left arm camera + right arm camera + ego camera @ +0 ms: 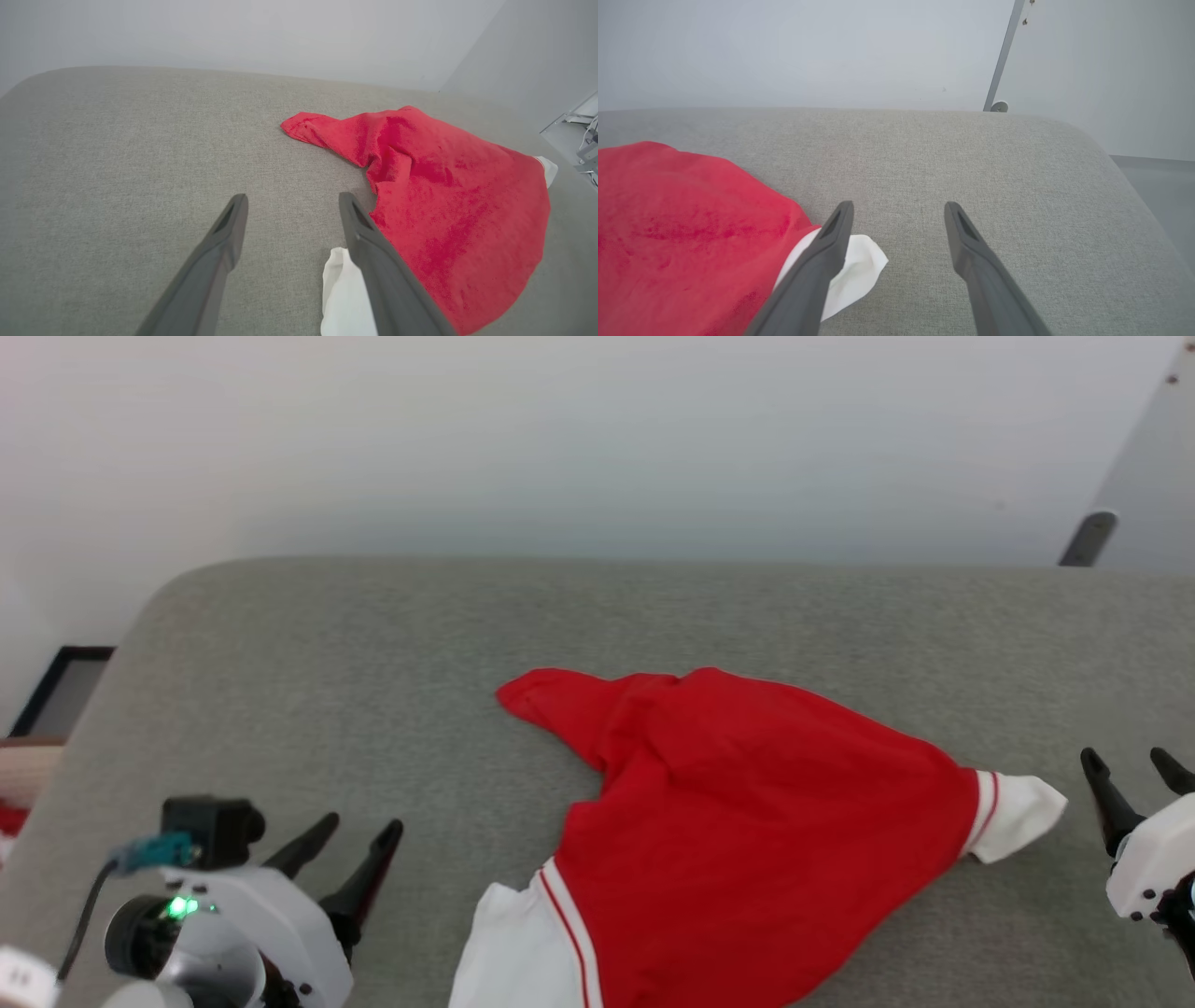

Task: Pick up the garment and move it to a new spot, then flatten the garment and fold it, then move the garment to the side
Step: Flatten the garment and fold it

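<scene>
Left claw [364,823] and right claw [1123,758] gape empty, flanking the rumpled red garment [766,803] on woven grey cushion [373,635].

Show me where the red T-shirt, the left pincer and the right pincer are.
red T-shirt [747,803], head view, middle of red body.
left pincer [363,822], head view, between its fingertips.
right pincer [1123,758], head view, between its fingertips.

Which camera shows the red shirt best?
Head view: the garment shows nearly whole, both white sleeve ends included. Left wrist view has a finger across one sleeve; right wrist view catches one side.
</scene>
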